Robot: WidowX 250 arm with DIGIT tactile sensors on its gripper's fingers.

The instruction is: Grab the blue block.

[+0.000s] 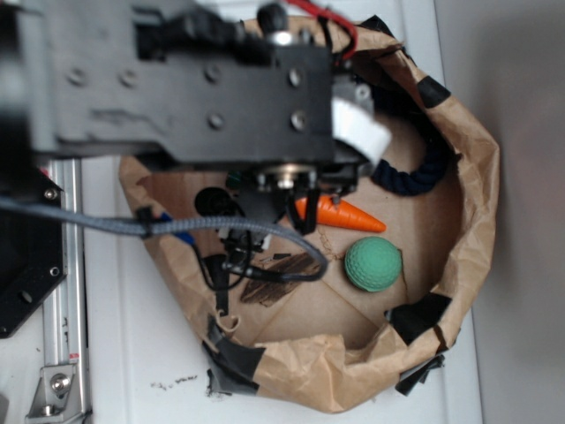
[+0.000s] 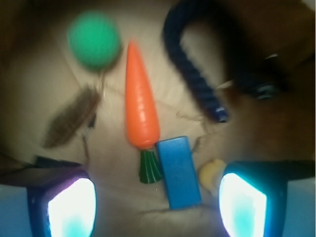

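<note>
In the wrist view the blue block (image 2: pixel 178 171) lies flat on the brown paper floor, right of centre between my open fingers (image 2: pixel 69 207). My gripper (image 2: pixel 157 207) is open and empty above it, the jaws wide apart. The orange carrot (image 2: pixel 140 101) lies just beyond the block, its green stem touching the block's left side. In the exterior view the arm hides the block; the gripper (image 1: pixel 282 190) hangs over the bag's left-centre, beside the carrot (image 1: pixel 340 213).
A green ball (image 1: pixel 372 263) (image 2: pixel 94 39) lies in the paper bag (image 1: pixel 459 221). A dark navy rope (image 2: pixel 195 74) (image 1: pixel 419 172) curves at the far right. A small yellowish lump (image 2: pixel 211 173) sits right of the block. The bag's crumpled walls rise all around.
</note>
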